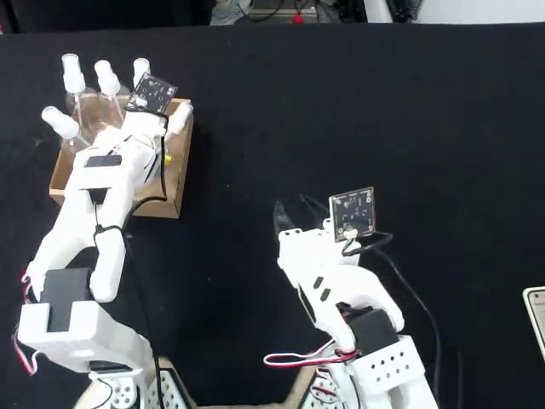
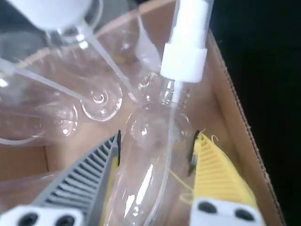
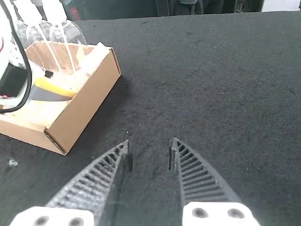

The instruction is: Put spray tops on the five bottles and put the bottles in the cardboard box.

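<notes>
One bottle (image 2: 160,115) clamped within left gripper (image 2: 156,139), inside box (image 2: 230,101).

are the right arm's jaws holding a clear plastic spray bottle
No, the right arm's jaws stand open and empty over the bare black table cloth, apart from the brown cardboard box.

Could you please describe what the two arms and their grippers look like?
The left arm and right arm are white shells with black motors, each with a square dark circuit board at the wrist. Black cables run along them; red and white wires loop at the bases. The left gripper has one grey and one yellow ribbed finger; the right gripper has two grey ones.
</notes>
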`<state>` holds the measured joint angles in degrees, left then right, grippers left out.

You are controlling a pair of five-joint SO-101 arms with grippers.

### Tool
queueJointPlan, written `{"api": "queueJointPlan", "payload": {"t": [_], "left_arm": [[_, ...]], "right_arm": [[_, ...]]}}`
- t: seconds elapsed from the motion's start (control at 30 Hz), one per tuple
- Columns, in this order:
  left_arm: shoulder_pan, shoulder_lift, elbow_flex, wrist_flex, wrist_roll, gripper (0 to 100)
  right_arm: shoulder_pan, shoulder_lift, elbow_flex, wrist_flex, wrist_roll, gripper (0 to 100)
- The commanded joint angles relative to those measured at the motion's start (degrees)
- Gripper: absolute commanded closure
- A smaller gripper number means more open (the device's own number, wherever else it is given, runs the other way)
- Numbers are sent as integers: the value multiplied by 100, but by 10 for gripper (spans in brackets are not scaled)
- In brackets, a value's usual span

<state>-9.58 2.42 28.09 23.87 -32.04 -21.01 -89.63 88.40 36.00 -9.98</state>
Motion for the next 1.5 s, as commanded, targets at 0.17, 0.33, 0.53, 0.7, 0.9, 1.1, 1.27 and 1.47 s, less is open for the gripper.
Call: {"api": "queueJointPlan", "payload": {"t": [0.17, 0.33, 0.53, 0.7, 0.9, 1.1, 1.27, 1.47], "left_arm": [[127, -123, 84, -141, -18, 780], [198, -123, 84, -141, -18, 780], [207, -132, 92, -132, -18, 780], [189, -132, 84, -132, -18, 780], [198, -132, 92, -132, -18, 780], [207, -132, 92, -132, -9, 780], [154, -176, 66, -132, -9, 780], [189, -941, 251, 149, -9, 780]], "right_arm": [[-9, -101, -22, -176, 53, 871], [-9, -101, -22, -176, 53, 871], [-9, -101, -31, -176, 53, 871], [-9, -101, -31, -176, 53, 871], [-9, -101, -40, -176, 53, 871], [-9, -101, -40, -176, 53, 871], [-9, -101, -40, -176, 53, 871], [-9, -101, -40, -176, 53, 871]]}}
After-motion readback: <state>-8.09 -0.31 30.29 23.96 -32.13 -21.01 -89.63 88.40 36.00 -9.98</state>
